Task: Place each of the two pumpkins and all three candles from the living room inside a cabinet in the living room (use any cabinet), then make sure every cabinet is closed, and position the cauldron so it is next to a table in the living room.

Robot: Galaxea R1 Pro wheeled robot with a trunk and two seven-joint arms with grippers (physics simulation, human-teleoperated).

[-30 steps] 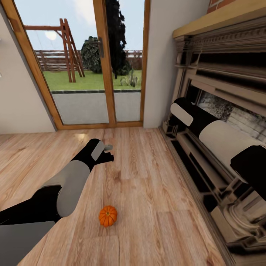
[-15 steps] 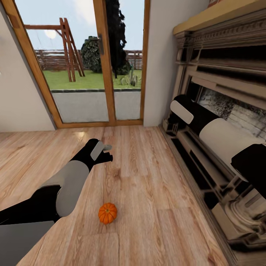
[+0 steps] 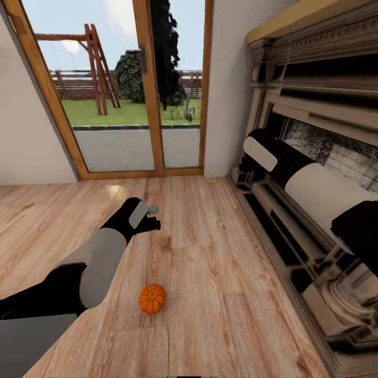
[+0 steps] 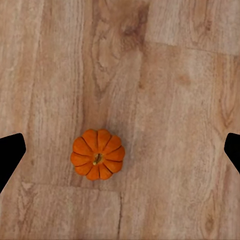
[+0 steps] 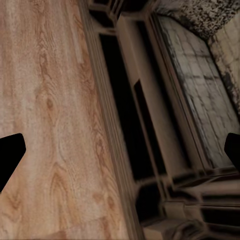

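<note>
Starting at our left, we see our left arm (image 3: 100, 252) reaching forward and down over the plank floor (image 3: 210, 273), its jaws (image 3: 149, 218) aimed at the boards. In the left wrist view the two dark fingertips (image 4: 11, 155) sit at opposite edges of the picture with the pumpkin on the floor between them, ungripped, so we judge these jaws to be spread wide and holding nothing.

The pumpkin (image 3: 152, 298) rests on the floor, stem up. It is round, so it has no long axis to line up with. In the head view it lies nearer our body than the left jaws and just beside the left forearm; the jaws have reached past it. In the left wrist view the pumpkin (image 4: 97, 154) shows between the fingertips but closer to one of them and off centre, so we judge the coming move to be a pull back and a small sideways shift before going down.

Further right, our right arm (image 3: 310, 194) stretches along the stone fireplace (image 3: 315, 105), well apart from the pumpkin, so the left arm is clearly nearer. The right fingertips (image 5: 10, 152) also sit at the picture's edges with nothing between them: wide and empty.

The head view gives us the glass doors (image 3: 121, 89) and the arm-to-pumpkin layout; the left wrist view gives the stem and ribs from above. The right wrist view adds the fireplace base where it meets the floor.
</note>
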